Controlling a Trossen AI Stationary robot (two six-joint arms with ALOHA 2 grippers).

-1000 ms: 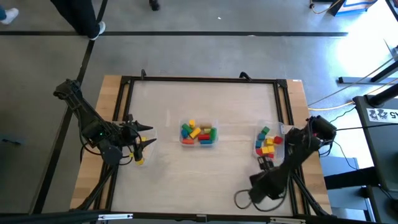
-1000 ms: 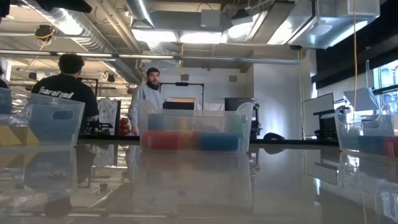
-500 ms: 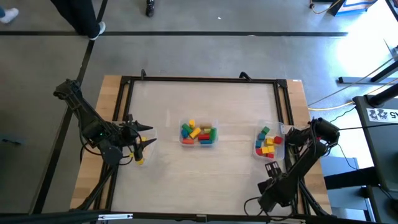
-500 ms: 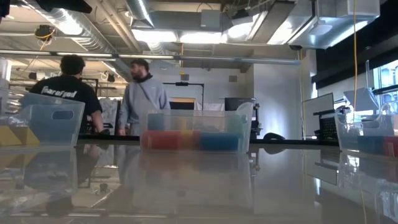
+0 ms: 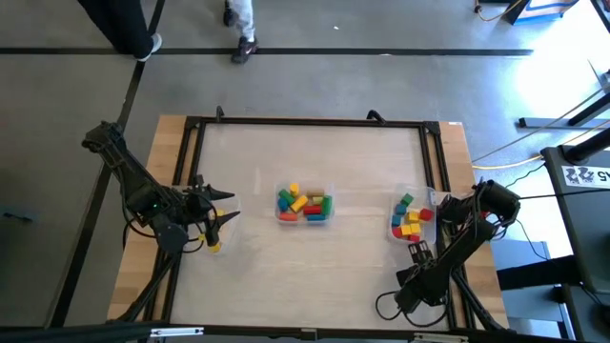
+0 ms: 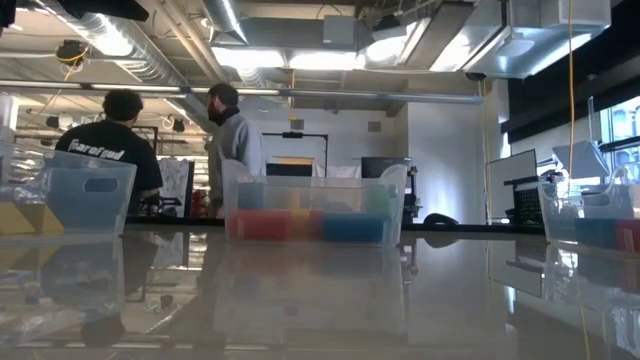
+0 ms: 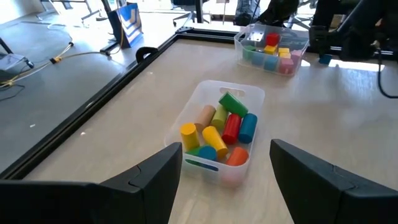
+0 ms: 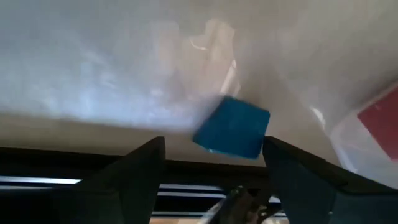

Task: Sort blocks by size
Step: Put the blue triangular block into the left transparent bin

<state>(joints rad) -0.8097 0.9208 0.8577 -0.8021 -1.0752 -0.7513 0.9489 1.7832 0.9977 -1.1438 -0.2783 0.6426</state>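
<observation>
Left gripper [image 5: 221, 221]: parked at the left side of the table, fingers spread wide, nothing between them. From its wrist cam I look straight at the middle bin [image 7: 217, 134].

Right gripper [image 8: 211, 168]: down low near the table's front right corner, fingers spread apart around a loose blue block [image 8: 232, 127] lying flat on the table, not pinched yet as far as I can tell.

Blocks: middle bin [image 5: 304, 204] holds a pile of cylinders, I count roughly ten. Right bin [image 5: 413, 220] holds a mixed heap of small pieces, too jumbled to count. One yellow piece [image 5: 214, 246] sits just below the left gripper.

Bins: three clear ones in the low view, left, middle, right; the left one is hidden under the arm from above.

Risk: I reckon the blue block is close to the table's black frame rail, so a sloppy close could nudge it off the edge or clip a corner and spin it.

Risk 2: right arm's elbow is just beside the right bin, a swing could bump it.
</observation>
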